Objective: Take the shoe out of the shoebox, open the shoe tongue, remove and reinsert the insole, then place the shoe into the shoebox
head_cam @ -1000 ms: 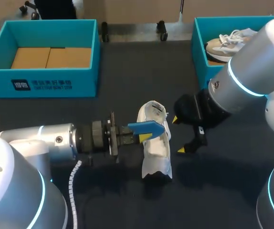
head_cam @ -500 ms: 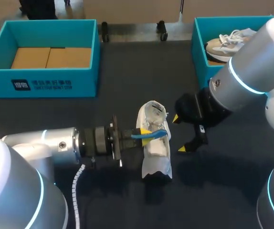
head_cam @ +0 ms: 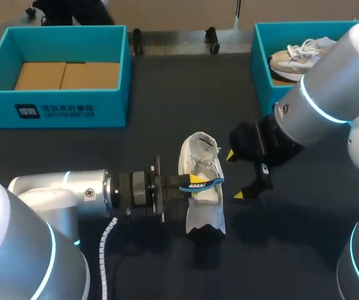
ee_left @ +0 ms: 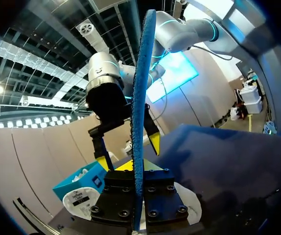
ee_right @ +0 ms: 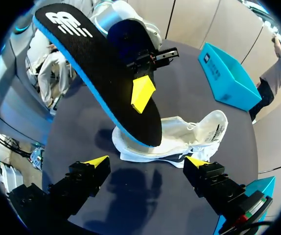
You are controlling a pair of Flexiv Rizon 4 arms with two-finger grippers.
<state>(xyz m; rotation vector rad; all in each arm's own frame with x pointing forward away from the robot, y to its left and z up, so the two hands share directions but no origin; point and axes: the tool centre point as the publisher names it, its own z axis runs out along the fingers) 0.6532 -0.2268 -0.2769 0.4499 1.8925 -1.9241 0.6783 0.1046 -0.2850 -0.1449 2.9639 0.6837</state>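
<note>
The white shoe (head_cam: 202,201) lies on the dark table, its opening facing up. My left gripper (head_cam: 195,182) is shut on the blue-edged black insole (head_cam: 213,182) and holds it on edge just over the shoe's opening. In the left wrist view the insole (ee_left: 141,98) stands as a thin blue strip between the jaws. From the right wrist it shows broadside, the insole (ee_right: 96,73) tilted above the shoe (ee_right: 184,139), one yellow fingertip (ee_right: 141,93) pressed on it. My right gripper (head_cam: 237,176) hangs open just right of the shoe, nothing between its fingers (ee_right: 147,164).
A teal shoebox (head_cam: 54,111) with brown cardboard inside stands at the back left. A second teal box (head_cam: 262,53) at the back right holds another pale shoe (head_cam: 298,53). My right arm partly covers that box.
My left gripper has turned the insole from tilted to on edge and carried it right and down, closer to the shoe's opening. The right gripper has stayed put.
</note>
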